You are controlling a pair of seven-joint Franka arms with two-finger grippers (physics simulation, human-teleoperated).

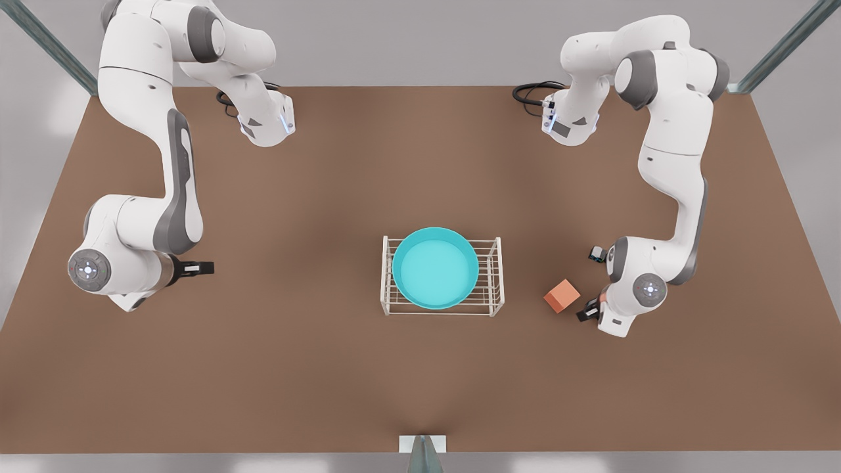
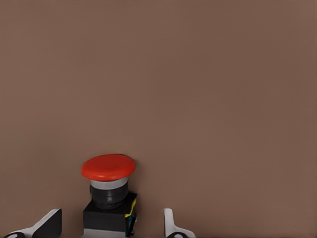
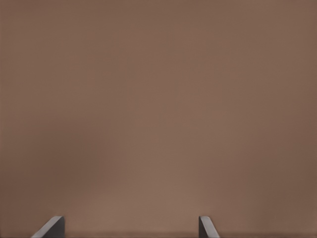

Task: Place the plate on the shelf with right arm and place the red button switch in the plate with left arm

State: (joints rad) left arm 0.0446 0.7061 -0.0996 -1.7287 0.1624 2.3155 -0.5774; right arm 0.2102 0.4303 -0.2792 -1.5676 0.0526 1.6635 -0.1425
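On the shelf (image 1: 496, 276) mid-table sits the plate (image 1: 435, 268). Near the cube, the red button switch (image 2: 109, 191) stands between the left gripper's (image 2: 111, 224) open fingers; an off-centre squeeze could tip it. The right gripper (image 3: 130, 228) waits open.

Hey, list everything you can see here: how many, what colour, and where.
plate: one, turquoise, on the shelf.
shelf: one, white wire, mid-table.
cube: one, salmon, on the front view's right of the shelf.
red switch: one, red cap, black body, between the left tool's fingers.
other switch: one, black, beside the left arm.
table: one, brown.
left tool: open, astride the red switch.
right tool: open, waiting over the table.
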